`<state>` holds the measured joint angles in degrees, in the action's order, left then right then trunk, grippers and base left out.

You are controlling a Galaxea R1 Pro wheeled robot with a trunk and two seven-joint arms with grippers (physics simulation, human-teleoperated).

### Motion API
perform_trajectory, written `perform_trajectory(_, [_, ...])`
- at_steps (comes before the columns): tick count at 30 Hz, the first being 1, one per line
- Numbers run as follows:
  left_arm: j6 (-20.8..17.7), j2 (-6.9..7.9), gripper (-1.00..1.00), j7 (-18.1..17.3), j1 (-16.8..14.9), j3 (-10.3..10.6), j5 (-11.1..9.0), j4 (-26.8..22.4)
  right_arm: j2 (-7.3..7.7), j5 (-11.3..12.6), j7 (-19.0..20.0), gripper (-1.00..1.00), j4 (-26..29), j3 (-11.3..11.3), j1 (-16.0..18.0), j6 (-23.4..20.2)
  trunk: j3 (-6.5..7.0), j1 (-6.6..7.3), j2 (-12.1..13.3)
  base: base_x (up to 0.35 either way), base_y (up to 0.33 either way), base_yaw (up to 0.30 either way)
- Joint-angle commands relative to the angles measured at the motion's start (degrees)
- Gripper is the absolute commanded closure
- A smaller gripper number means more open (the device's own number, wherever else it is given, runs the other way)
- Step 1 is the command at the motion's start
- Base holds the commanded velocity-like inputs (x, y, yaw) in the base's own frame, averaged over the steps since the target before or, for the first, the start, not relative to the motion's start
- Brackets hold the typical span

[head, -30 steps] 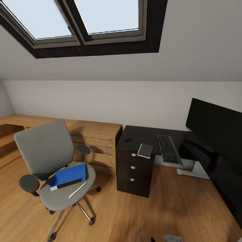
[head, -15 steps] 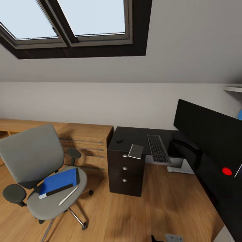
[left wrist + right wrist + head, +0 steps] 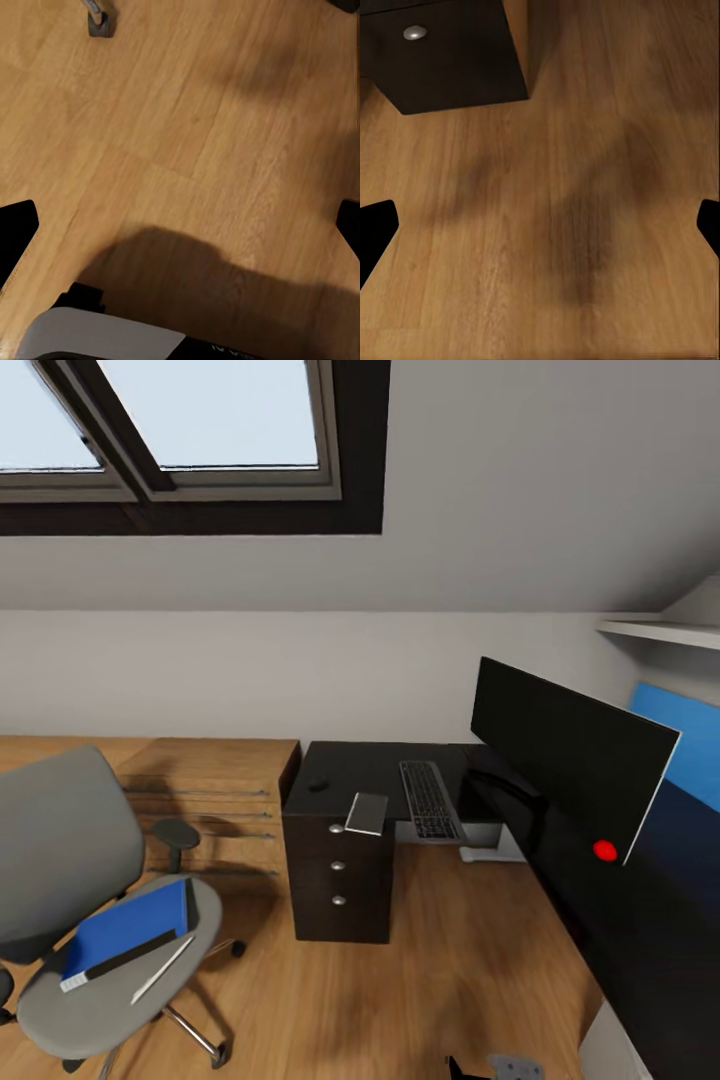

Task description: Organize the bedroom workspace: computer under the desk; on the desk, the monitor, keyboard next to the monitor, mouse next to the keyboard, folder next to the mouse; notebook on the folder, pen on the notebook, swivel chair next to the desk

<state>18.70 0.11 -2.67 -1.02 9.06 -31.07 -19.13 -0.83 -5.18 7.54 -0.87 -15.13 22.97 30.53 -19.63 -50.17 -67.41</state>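
The grey swivel chair point(image 3: 70, 860) stands at the lower left, apart from the black desk point(image 3: 345, 768). On its seat lie the blue folder point(image 3: 130, 922) and the pale pen point(image 3: 162, 968). The desk carries the small black mouse point(image 3: 319, 785), the keyboard point(image 3: 430, 800), the wide monitor point(image 3: 560, 750) with its red light, and a small flat notebook point(image 3: 367, 812) at the front edge above the drawers. A pale grey box point(image 3: 490, 850) lies under the desk; I cannot tell if it is the computer. My left gripper point(image 3: 180, 225) and right gripper point(image 3: 540, 225) hang open over bare wooden floor.
A light wooden dresser point(image 3: 210, 780) stands against the wall between chair and desk. A blue wall panel point(image 3: 685, 745) and a white shelf point(image 3: 660, 630) are at the right. The desk's drawer unit point(image 3: 442, 52) shows near my right gripper, a chair castor point(image 3: 101, 22) near my left.
The whole head view has slid left, so the camera has turned right. More of the monitor, the blue panel and the shelf have come into view. No object has moved.
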Motion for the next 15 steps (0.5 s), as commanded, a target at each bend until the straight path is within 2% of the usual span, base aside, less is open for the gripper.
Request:
perform_trajectory(1, [0.5,0.06,-1.00,-0.3,0.0,0.2,-0.6,0.2,0.03,-0.5,0.0,-1.00,-0.1,-0.5,0.1,0.2,0.12,0.23,0.4,0.000,0.000,-0.252])
perform_trajectory(6, [1.2,0.18,-1.00,-0.2,0.0,0.2,-0.6,0.4,-0.02,-0.6,-0.1,-1.00,-0.1,-0.5,0.1,0.2,1.02,1.32,2.4,0.000,0.000,-0.185])
perform_trajectory(15, [2.3,0.23,-1.00,-0.2,0.0,0.1,-0.6,0.6,-0.25,-0.6,-0.2,-1.00,-0.2,-0.4,0.1,0.2,2.63,3.30,6.0,0.000,0.000,-0.061])
